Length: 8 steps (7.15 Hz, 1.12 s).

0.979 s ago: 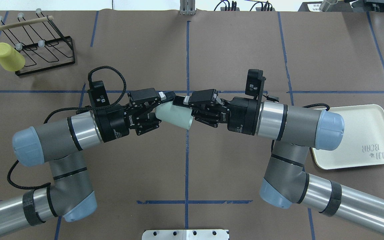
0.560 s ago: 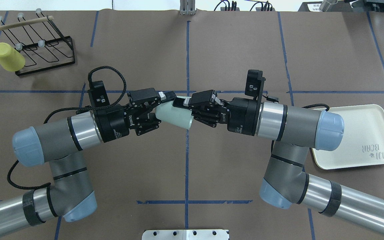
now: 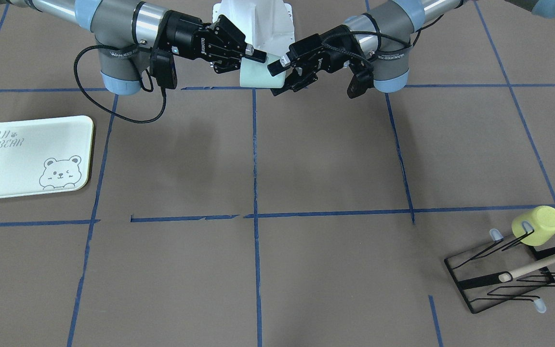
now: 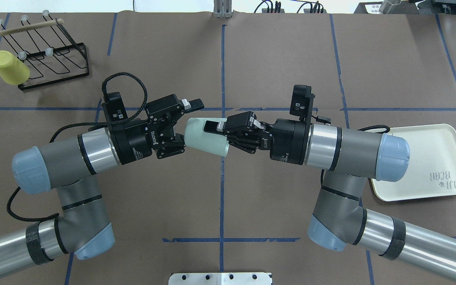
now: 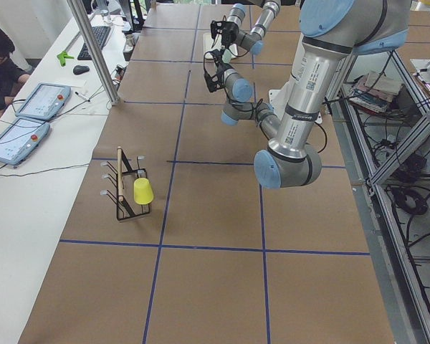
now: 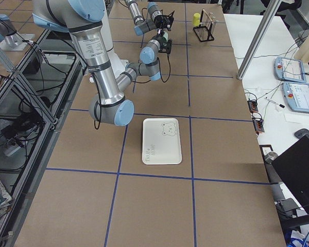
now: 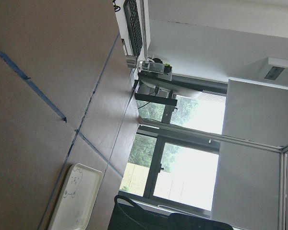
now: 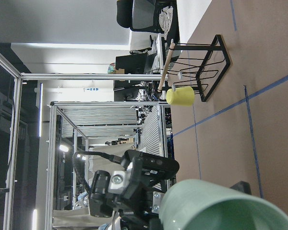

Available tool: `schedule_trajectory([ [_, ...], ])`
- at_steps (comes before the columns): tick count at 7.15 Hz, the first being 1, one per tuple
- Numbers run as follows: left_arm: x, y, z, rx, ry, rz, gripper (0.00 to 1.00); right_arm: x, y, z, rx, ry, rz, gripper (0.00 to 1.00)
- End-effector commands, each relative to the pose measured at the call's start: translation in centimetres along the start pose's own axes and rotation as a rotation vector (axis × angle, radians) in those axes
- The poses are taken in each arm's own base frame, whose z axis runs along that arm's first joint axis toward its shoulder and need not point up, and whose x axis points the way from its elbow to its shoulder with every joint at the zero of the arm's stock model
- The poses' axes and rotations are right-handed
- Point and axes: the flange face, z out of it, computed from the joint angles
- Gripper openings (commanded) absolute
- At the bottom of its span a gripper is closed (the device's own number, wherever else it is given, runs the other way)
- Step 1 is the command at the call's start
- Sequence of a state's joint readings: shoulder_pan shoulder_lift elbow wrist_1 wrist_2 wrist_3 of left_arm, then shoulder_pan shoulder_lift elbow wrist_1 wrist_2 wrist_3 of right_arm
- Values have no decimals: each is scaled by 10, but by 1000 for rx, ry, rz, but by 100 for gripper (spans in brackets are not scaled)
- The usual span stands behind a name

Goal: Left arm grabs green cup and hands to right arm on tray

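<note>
The pale mint-green cup (image 4: 206, 136) hangs on its side above the table's middle, mouth toward the right arm. My right gripper (image 4: 216, 136) is shut on its rim end, one finger (image 4: 211, 126) lying across the cup's top. My left gripper (image 4: 188, 123) is open, its jaws spread wide on either side of the cup's base and clear of it. The front view shows the cup (image 3: 257, 74) between the right gripper (image 3: 251, 65) and the left gripper (image 3: 277, 79). The cup's rim (image 8: 211, 206) fills the bottom of the right wrist view. The tray (image 4: 422, 150) lies bare under the right arm's elbow.
A black wire rack (image 4: 42, 51) with a wooden bar stands at the far left and holds a yellow-green cup (image 4: 9, 68). Blue tape lines cross the brown table cover. The tray (image 3: 17, 164) sits near the table's right end.
My left gripper has opened and drawn back a little from the cup. My right gripper stays shut on the cup, which now hangs from it alone.
</note>
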<state>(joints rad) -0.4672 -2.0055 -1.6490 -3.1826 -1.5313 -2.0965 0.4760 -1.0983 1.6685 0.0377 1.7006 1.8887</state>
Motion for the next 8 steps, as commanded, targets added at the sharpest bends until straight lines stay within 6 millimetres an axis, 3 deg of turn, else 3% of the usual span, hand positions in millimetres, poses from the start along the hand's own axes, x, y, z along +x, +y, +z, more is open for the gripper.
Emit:
schedule_trajectory([
  [1,3,-5,-1,14,3,6,100,-2,2,-1,-6,-6,0,0],
  [3,11,-24,-4,47,9,24,100,-1,7,-1,-15,-4,5,0],
  [5,23,-73,-8,155,-29,76,100,6,3,-15,-25,41,1,0],
  [6,29,-101,-7,245,-113,100,100,5,-24,-23,-17,116,-26,0],
  [8,14,-126,1,310,-356,256,100,-3,-81,-35,-1,350,-113,0],
])
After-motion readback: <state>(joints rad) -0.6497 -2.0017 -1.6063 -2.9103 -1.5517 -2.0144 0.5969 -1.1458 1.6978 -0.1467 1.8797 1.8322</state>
